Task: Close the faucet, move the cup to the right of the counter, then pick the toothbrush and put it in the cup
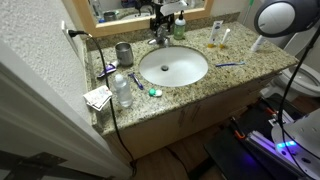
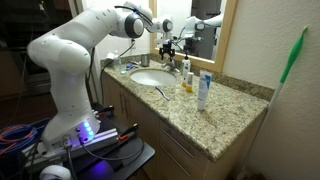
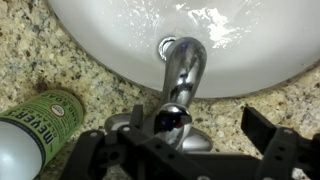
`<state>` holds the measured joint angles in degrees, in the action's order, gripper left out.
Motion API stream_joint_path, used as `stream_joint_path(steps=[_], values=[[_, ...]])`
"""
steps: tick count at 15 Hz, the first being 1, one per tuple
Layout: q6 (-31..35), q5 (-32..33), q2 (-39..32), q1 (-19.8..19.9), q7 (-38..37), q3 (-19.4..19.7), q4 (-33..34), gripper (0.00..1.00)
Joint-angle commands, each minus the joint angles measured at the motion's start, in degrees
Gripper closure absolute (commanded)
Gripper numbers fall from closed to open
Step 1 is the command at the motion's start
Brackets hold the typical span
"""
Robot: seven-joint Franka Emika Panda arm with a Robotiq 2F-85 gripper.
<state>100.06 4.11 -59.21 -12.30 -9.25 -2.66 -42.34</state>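
The chrome faucet [image 3: 180,62] stands behind the white sink basin [image 3: 230,55], its lever handle [image 3: 172,118] between my jaws. My gripper [image 3: 195,122] is open and hangs just above the handle, with the right finger [image 3: 258,125] well clear of it. In an exterior view the gripper [image 1: 160,20] sits over the faucet [image 1: 160,38]. The dark grey cup [image 1: 124,54] stands on the granite counter [image 1: 230,80] left of the sink. The blue toothbrush [image 1: 230,65] lies flat right of the sink, also visible as a thin blue toothbrush [image 2: 160,92] near the basin's front.
A green soap bottle [image 3: 35,125] stands close beside the faucet. A clear water bottle [image 1: 122,90], a purplish brush [image 1: 107,70] and a paper [image 1: 98,97] crowd the counter's left end. An amber bottle [image 1: 217,35] and a white tube [image 2: 203,90] stand on the right part.
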Motion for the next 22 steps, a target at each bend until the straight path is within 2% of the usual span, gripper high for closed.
stream_joint_path(steps=[1, 3, 12, 16, 22], values=[[-0.4, 0.0, -0.1, 0.1, 0.5, -0.1, 0.1, 0.26], [-0.7, 0.2, 0.0, -0.1, 0.5, 0.1, 0.0, 0.32], [-3.4, 3.4, 1.8, -0.7, 1.8, 0.9, -0.6, 0.95], [-6.4, 3.2, -0.9, -0.9, 6.2, -0.7, 1.6, 0.93], [-2.6, 1.5, -6.8, -0.3, 8.9, -2.2, 6.6, 0.93]])
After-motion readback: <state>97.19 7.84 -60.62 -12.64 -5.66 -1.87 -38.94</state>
